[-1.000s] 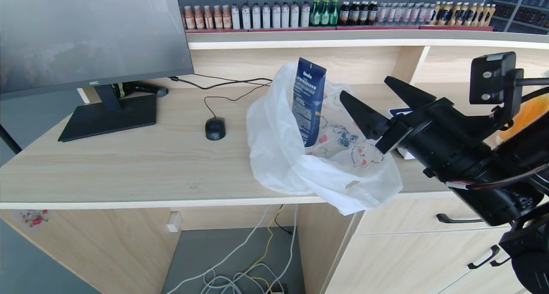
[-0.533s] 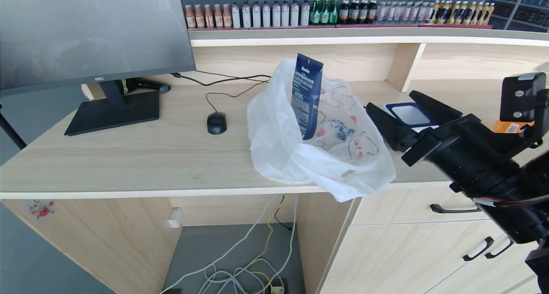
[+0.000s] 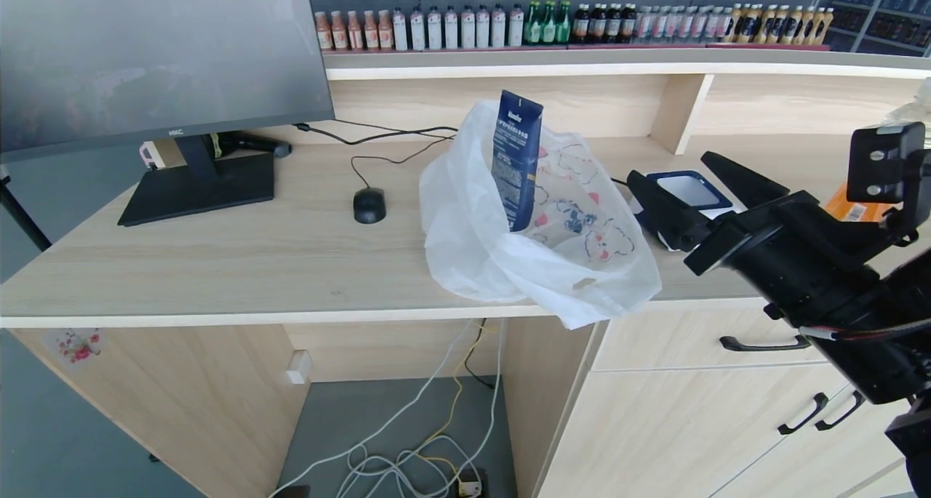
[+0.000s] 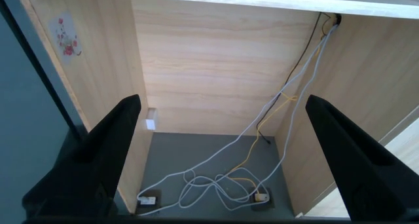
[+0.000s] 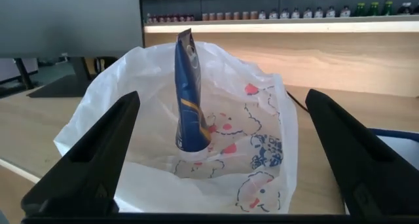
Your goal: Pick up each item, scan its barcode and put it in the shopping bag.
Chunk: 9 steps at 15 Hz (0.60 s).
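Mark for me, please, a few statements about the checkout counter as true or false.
1. The blue pouch stands upright inside the white shopping bag. True.
2. The right hand is shut on the pouch. False: it is open, holds nothing and is beside the bag.
3. The computer mouse lies on the counter between the monitor stand and the bag. True.
4. The left hand hovers over the bag. False: it is open and faces the cables under the counter.
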{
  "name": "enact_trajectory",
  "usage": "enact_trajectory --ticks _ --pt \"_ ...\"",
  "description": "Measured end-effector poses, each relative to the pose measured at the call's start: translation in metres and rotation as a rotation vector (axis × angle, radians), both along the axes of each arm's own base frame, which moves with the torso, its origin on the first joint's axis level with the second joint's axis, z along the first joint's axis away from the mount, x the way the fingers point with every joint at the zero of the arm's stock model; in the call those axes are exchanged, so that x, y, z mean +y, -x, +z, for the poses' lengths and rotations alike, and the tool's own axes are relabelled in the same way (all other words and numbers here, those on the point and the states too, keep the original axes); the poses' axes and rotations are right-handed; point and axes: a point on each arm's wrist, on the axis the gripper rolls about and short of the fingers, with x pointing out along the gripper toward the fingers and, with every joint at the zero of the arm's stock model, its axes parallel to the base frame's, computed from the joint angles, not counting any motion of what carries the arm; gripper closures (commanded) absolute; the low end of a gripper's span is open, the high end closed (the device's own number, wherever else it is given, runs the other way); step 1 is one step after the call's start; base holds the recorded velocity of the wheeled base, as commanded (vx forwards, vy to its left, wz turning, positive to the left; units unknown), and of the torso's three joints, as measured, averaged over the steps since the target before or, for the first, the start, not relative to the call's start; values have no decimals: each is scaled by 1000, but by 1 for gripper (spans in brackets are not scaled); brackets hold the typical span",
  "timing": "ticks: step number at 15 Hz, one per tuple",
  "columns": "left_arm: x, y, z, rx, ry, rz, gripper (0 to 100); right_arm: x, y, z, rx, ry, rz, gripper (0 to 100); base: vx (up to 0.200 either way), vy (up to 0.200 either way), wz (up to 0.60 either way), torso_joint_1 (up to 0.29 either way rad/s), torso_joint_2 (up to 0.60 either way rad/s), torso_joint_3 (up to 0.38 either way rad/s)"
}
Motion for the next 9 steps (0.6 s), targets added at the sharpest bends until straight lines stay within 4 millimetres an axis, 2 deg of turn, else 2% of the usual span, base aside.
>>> enact_trajectory --ticks 9 --pt "0 0 0 0 6 1 0 1 -3 0 -2 1 -2 0 0 -200 0 5 4 2"
